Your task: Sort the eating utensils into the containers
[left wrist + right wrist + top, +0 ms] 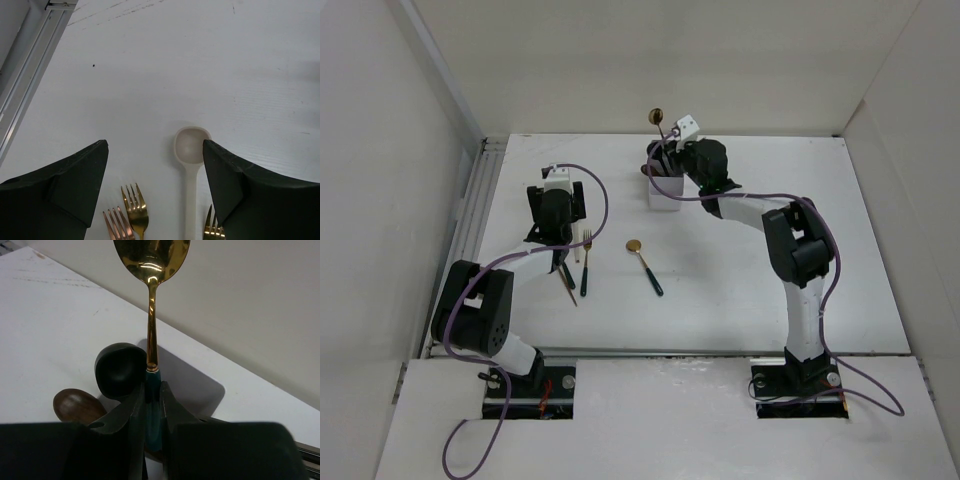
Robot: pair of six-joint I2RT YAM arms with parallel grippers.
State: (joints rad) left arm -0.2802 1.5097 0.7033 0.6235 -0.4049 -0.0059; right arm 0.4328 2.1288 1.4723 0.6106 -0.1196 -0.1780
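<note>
White is the table (pixel 750 300) we work on. On the left side, our left arm (pixel 475 305) hangs low over a small bunch of utensils. The left jaws are wide apart and hold nothing. From the left wrist we see a pale spoon (pixel 191 165) lying flat between them, closer to the right one. Its bowl points far away and its handle runs back toward the arm. So the jaws stand one on each side of its long line, and we think that suits a pinch across the handle. Near it lie a gold fork (pixel 135 207), a pinkish fork (pixel 117 225) and the tips of a second gold fork (pixel 214 231). They are close, so we guess the jaws could bump them.

In the middle of the table a lone gold spoon (pixel 645 266) with a dark handle lies flat between the two arms. Its bowl is far and left, and its handle is near and right.

Farther back and a little to the right stands the white box (pixel 665 200). Our right arm (pixel 800 250) reaches over it. The right jaws are squeezed tight on the dark handle of an upright gold spoon (pixel 152 255), bowl on top and handle down. A black spoon (pixel 120 370) and a brown spoon (pixel 77 405) poke up just beside the jaws. They seem to stand in the box. The box looks to be right under the upright gold spoon. So we think the move to come is straight down, then let go.
</note>
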